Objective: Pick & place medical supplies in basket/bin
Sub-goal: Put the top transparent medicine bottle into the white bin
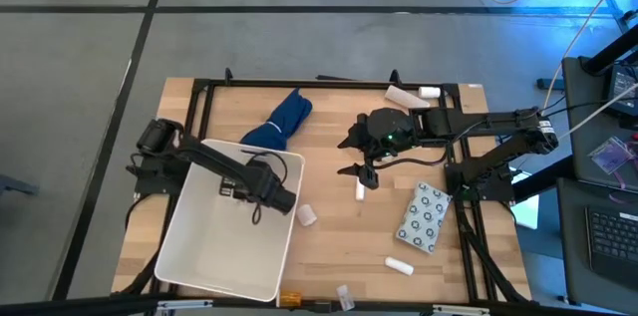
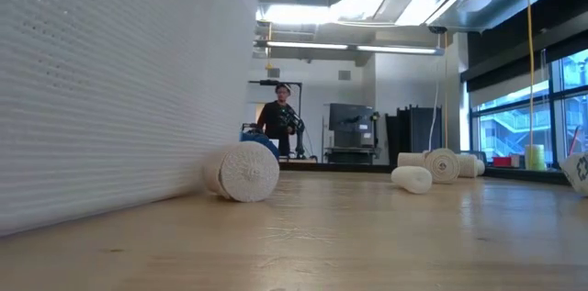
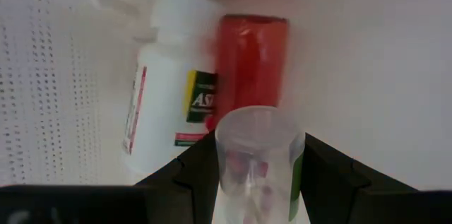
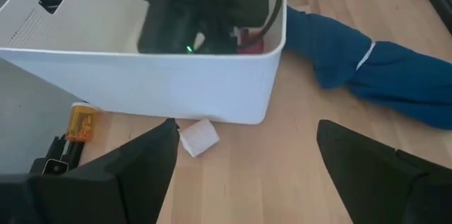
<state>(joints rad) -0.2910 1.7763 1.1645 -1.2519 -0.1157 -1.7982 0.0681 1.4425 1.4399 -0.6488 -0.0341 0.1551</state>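
From above, a pale wood worktop [image 1: 339,246] on grey floor carries the white tub [image 1: 214,246] at lower left, a blue cloth [image 1: 284,119] at upper centre and a dotted packet [image 1: 425,216] at right. The right claw [image 1: 361,157] hangs wide open and empty at centre.

At worktop level, a beige roll [image 2: 246,172] lies beside the tub wall; a person [image 2: 279,117] stands far back.

The left claw [image 3: 258,164] clamps a clear vial [image 3: 258,153] inside the tub, above a white bottle [image 3: 166,90] and red bottle [image 3: 251,58].

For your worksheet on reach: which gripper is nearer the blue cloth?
Left. The right gripper hangs farther from the blue cloth; the left gripper is inside the white bin, holding a clear vial.
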